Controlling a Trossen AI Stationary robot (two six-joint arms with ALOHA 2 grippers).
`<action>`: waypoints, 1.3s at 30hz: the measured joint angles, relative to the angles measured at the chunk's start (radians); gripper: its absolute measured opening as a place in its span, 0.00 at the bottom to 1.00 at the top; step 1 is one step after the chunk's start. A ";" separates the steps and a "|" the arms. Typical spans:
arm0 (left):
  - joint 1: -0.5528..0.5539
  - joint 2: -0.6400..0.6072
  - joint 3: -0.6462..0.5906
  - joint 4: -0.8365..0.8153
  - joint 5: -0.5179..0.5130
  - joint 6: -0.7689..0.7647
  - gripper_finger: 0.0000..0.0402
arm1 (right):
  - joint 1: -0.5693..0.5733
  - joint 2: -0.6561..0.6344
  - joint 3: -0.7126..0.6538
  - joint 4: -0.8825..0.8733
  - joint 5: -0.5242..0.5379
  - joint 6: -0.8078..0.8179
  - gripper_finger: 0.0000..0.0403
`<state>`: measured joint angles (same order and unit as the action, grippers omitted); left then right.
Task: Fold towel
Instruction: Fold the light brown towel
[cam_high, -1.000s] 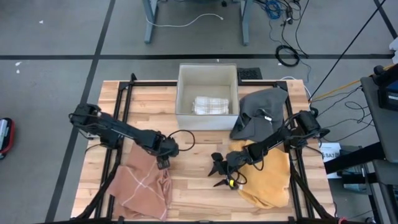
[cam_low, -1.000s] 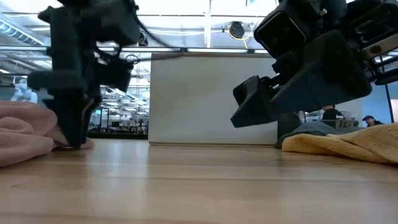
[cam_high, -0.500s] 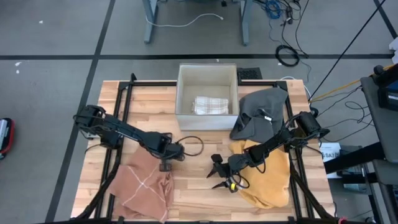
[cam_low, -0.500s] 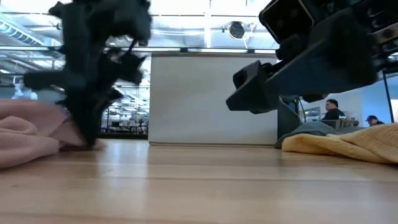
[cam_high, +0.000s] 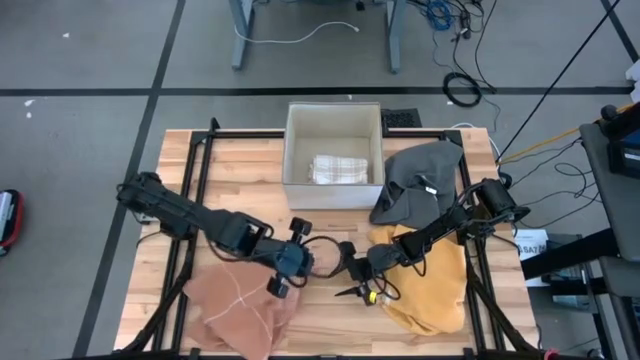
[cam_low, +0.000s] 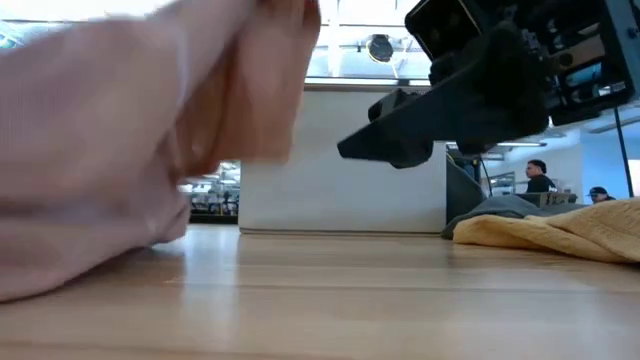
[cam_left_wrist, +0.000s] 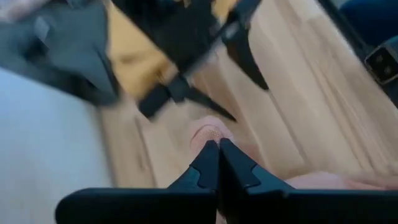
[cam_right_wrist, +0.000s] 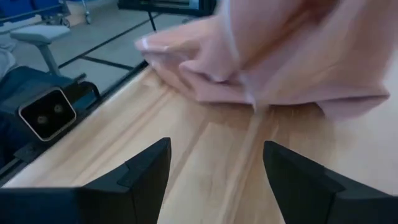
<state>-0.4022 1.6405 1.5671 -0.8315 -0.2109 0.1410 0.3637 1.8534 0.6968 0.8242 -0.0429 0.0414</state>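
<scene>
Pink towel (cam_high: 235, 310): soft, crumpled cloth at the wooden table's (cam_high: 320, 310) front left.
Left gripper (cam_high: 282, 277): dark fingers pinched tight on the towel's lifted edge.
Right gripper (cam_high: 347, 270): fingers spread wide, just beside it.
Yellow towel (cam_high: 435, 290): rumpled heap, right.

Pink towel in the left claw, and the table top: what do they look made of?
Pink towel: soft matte woven cloth, judging by its limp folds where the left claw pinches it; the fibre cannot be told. Table top: pale wooden planks, with visible grain and seams, lightly sheened.
</scene>
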 joint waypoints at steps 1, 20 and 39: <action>-0.011 0.000 0.031 -0.013 -0.024 0.018 0.00 | 0.000 0.000 0.000 0.009 0.000 -0.003 0.60; -0.050 0.000 0.113 -0.161 -0.137 -0.050 0.00 | 0.005 0.000 0.000 0.133 0.252 -0.085 0.60; -0.030 0.000 0.017 -0.054 -0.157 -0.069 0.00 | 0.015 0.066 0.119 -0.016 0.438 -0.111 0.44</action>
<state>-0.4326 1.6405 1.5841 -0.8852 -0.3676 0.0724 0.3790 1.9194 0.8162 0.8082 0.3950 -0.0696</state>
